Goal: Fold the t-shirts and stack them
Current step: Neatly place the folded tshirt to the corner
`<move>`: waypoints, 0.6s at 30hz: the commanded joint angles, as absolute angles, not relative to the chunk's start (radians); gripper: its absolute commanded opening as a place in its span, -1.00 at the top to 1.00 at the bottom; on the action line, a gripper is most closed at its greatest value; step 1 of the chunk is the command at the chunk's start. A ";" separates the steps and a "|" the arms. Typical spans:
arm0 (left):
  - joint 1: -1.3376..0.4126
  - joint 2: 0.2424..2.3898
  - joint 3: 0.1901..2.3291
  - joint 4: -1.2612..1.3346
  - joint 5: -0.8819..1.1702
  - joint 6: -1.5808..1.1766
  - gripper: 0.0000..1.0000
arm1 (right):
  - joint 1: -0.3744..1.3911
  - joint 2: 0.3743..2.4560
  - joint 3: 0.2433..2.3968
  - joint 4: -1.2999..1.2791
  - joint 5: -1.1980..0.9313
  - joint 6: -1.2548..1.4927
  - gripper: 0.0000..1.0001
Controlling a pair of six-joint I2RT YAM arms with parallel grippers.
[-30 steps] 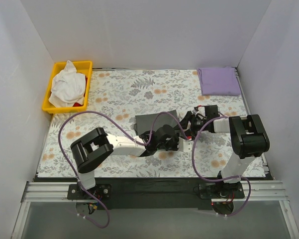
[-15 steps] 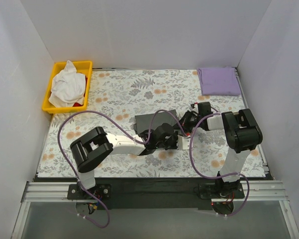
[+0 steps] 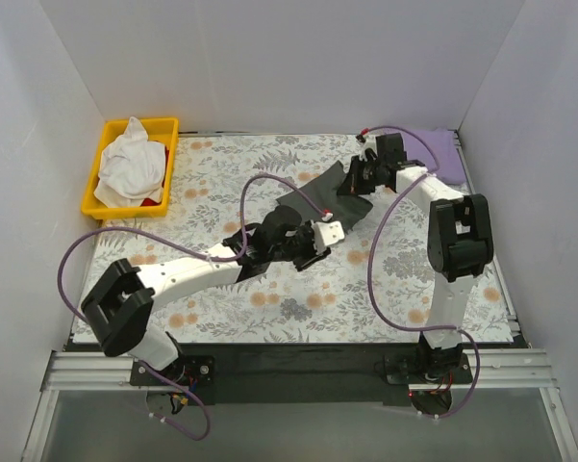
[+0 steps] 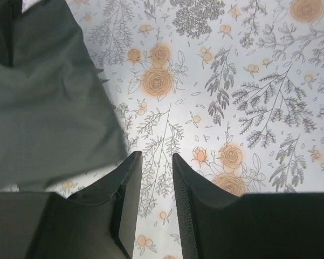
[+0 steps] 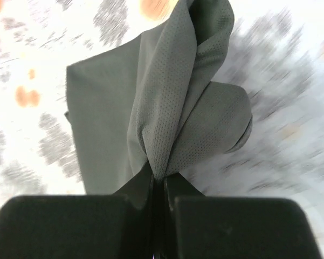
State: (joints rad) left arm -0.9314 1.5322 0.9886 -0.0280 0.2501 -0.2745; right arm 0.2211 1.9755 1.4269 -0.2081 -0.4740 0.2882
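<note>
Charcoal-grey soft cloth t-shirt (image 5: 167, 108) hangs bunched from the right gripper (image 5: 159, 183), clamped tight on one pinch. The left gripper (image 4: 155, 157), slightly parted, holds nothing. I'd say that pinch could slip and undo the fold.

Floral tablecloth (image 3: 221, 173) (orange blooms), charcoal t-shirt (image 3: 319, 189), lavender t-shirt (image 3: 446, 154).

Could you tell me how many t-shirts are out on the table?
2: a dark grey t-shirt, central, pinched by the right gripper; a lavender t-shirt at the far right corner, partly hidden.
</note>
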 commanded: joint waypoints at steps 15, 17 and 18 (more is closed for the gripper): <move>-0.914 1.342 0.919 -0.252 0.302 -0.485 -0.38 | 0.057 2.352 2.215 -0.546 -0.092 -0.437 0.97; -0.914 1.339 0.916 -0.252 0.296 -0.491 -0.62 | 0.054 2.347 2.227 -0.520 -0.075 -0.474 0.97; -0.913 1.336 0.911 -0.252 0.295 -0.494 -0.63 | 0.049 2.344 2.239 -0.512 -0.068 -0.485 0.97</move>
State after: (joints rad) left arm -0.9134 1.3903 0.9215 -0.2470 0.2852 -0.4721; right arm 0.0383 2.3730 2.1704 -0.5568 -0.1093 -0.3901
